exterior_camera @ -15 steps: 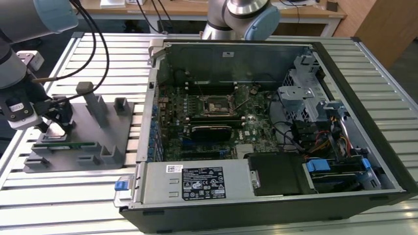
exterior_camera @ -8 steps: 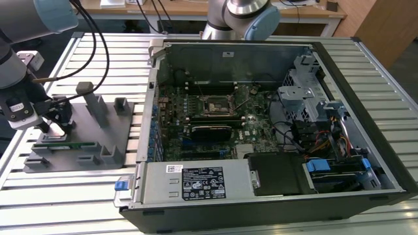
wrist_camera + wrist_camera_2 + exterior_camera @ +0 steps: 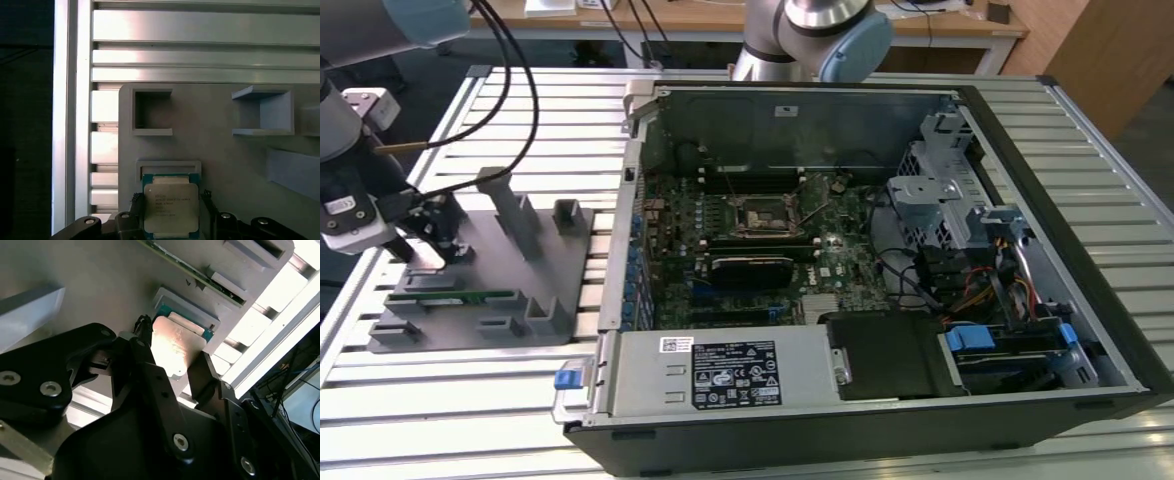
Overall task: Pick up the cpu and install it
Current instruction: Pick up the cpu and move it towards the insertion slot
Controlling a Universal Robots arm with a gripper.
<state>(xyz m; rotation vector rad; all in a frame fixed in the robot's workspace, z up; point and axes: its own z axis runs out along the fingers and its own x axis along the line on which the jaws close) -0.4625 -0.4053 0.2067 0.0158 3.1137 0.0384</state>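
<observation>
End effector (image 3: 438, 255), black and on the end of the arm, is down low on the exterior view's left, by that edge of the silver slatted metal worktop (image 3: 454, 400). It is right at the small flat square cpu with the shiny grey metal top (image 3: 171, 207) (image 3: 175, 347). I cannot tell if it is squeezing the cpu or is open.

The cpu lies flat in a little framed pocket (image 3: 169, 165) near one edge of a flat grey plastic plate with blocks sticking up (image 3: 487, 270). The plate lies on the worktop. A long thin green memory stick (image 3: 450, 296) lies on the same plate, closer to its front edge.

Next to the plate, in the middle of the worktop, is a big black computer case (image 3: 1081, 230) lying open. Inside is a green board full of small parts (image 3: 680, 210), with a black square-framed socket (image 3: 758, 213) on it. A silver metal box with a white label (image 3: 720, 372) sits along the case's front side. Some blue plastic clips (image 3: 974, 337) are near the case's front corner on the exterior view's right.
</observation>
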